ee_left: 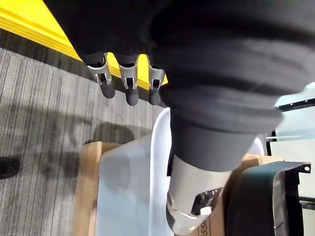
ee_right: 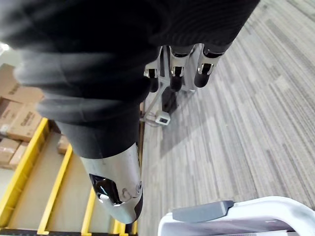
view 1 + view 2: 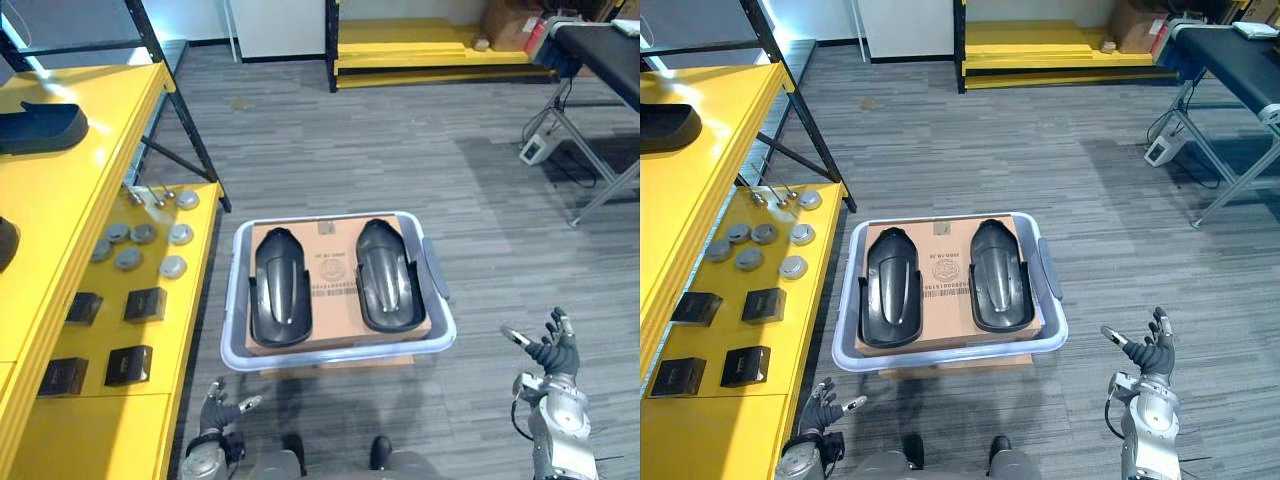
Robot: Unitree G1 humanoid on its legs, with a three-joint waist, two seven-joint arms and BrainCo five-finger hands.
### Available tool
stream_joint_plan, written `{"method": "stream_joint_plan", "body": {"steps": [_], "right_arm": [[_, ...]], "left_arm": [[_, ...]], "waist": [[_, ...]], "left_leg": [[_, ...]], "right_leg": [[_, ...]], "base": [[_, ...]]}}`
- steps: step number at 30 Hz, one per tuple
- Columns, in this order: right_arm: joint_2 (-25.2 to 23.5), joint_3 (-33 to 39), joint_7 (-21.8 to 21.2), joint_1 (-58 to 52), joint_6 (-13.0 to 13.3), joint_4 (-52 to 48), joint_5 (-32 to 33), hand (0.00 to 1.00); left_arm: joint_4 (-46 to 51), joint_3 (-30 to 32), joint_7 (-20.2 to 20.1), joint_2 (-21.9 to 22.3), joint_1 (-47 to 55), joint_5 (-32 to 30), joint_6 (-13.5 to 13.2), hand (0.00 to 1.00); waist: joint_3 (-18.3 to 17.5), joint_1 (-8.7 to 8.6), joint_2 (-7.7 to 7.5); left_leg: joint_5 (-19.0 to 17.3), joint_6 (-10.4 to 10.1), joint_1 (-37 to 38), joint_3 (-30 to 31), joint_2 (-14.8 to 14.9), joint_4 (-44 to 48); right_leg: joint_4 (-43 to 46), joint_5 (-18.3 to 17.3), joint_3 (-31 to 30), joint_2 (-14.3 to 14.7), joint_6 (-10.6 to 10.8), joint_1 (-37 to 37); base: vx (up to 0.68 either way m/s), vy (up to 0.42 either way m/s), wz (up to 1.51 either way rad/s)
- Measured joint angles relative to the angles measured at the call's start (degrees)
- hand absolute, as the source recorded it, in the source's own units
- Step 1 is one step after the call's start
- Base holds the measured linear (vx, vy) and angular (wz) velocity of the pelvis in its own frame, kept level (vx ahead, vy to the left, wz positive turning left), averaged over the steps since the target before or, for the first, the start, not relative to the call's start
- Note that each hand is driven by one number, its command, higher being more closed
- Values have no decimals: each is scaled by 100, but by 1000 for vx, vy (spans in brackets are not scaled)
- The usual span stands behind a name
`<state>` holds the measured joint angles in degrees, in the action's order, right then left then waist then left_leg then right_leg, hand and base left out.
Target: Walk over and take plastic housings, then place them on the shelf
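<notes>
Housings [image 3: 280,290] — a pair in bin [image 3: 236,290]

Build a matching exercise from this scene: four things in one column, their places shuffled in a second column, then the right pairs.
Things
1. plastic housings
2. grey discs
3. small black boxes
4. right hand

Places
A. yellow shelf, the end nearer the robot
B. on cardboard inside the bin
C. above the floor, right of the bin
D. yellow shelf, the farther end

Pairs: 1-B, 2-D, 3-A, 4-C
</notes>
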<state>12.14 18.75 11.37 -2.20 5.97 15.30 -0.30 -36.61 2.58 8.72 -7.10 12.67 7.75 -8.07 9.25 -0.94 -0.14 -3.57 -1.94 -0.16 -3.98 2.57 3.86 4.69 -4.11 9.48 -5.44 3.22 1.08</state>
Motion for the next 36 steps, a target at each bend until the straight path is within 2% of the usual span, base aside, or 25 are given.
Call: {"method": "stream_joint_plan", "body": {"steps": [3,7,9,12,16,22,23,29,36], "right_arm": [[61,-192,125,389,-52,181,-300,0],[97,-439,354,1191,-268,682,-602,0],[134,-551,418,1545,-324,944,-720,0],[180,-566,574,2008,-470,1458,-793,0],[179,-542,756,2768,-653,2251,-831,0],[415,-359,973,3589,-725,3384,-745,0],[495,-208,1022,3801,-761,3616,-665,100],[645,1,1305,4288,-762,4188,-344,100],[859,92,1472,4338,-734,4235,-191,100]], "left_arm": [[1,-92,0,8,0,0,-2,0],[9,-101,11,17,-31,4,-8,0],[64,-153,22,27,-66,8,-16,0],[143,-249,45,55,-156,14,-48,0],[259,-278,173,131,-185,59,-137,0],[270,-486,286,137,-438,72,-190,0],[282,-495,307,138,-519,81,-208,0],[280,-670,461,132,-556,180,-243,0],[189,-842,536,169,-707,289,-242,0]], "waist": [[1,11,11],[65,57,67],[231,69,141],[431,198,251],[770,227,277],[1062,326,351],[1200,332,350],[1330,321,379],[1390,322,378]], "left_leg": [[166,26,-70,130,-62,-159],[336,86,-432,260,-143,-185],[409,120,-538,350,-180,-182],[527,148,-747,519,-260,-189],[661,160,-926,703,-293,-199],[878,181,-1105,818,-351,-374],[909,170,-1111,847,-354,-396],[1084,149,-1189,909,-357,-597],[1244,105,-1092,934,-318,-882]], "right_leg": [[-8,31,121,-55,33,-77],[-128,213,238,-105,63,-321],[-192,289,333,-141,84,-342],[-198,349,479,-200,102,-469],[-194,400,679,-246,103,-550],[-193,469,785,-271,102,-749],[-193,485,807,-267,87,-752],[-190,517,873,-259,72,-889],[-180,523,891,-230,63,-922]], "base": [[-66,6,20],[-74,33,19],[-95,39,27],[-95,43,32],[-64,16,25],[-51,22,10],[-60,1,16],[-37,-4,6],[-22,-12,1]]}}
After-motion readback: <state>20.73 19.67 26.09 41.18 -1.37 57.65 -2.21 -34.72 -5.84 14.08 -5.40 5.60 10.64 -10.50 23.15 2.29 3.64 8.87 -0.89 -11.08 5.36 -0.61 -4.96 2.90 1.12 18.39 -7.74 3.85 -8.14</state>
